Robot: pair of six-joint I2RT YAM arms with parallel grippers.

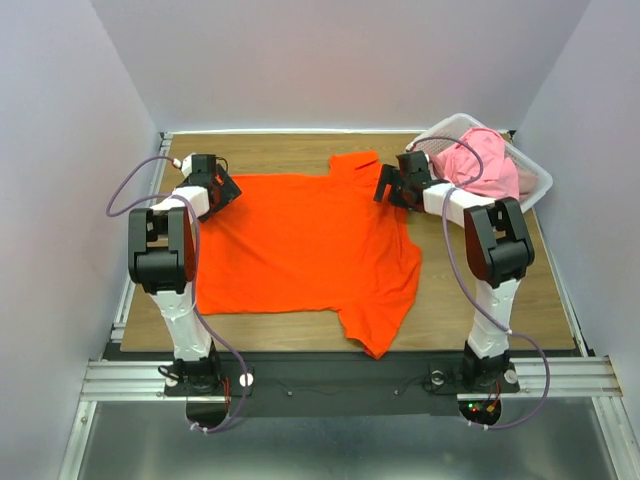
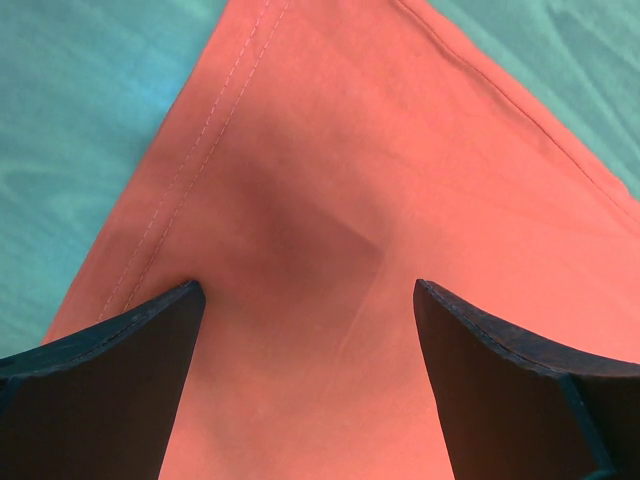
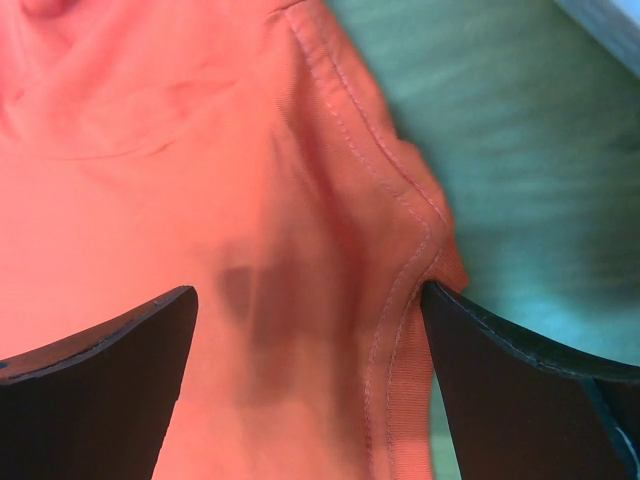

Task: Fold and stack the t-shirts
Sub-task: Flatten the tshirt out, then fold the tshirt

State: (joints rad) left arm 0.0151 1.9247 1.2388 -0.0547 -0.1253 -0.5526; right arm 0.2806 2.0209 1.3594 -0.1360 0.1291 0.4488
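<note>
Pale walls close in a wooden table [image 1: 480, 310]. At its far left, the left gripper [image 1: 226, 192] hangs over a stitched hem corner of the orange t-shirt [image 1: 300, 250]. Its fingers [image 2: 110, 370] are apart with the cloth between them, probably lined up to pinch that corner for a fold. The shirt lies spread flat across the middle of the table, which suits folding. At the shirt's far right edge, the right gripper [image 1: 390, 188] straddles a puckered seam, its jaws also spread and not yet clamped. The pink t-shirt [image 1: 480, 165] sits bunched in the white basket [image 1: 537, 186] at the far right corner, apparently waiting its turn. No brand, label or writing can be read.
</note>
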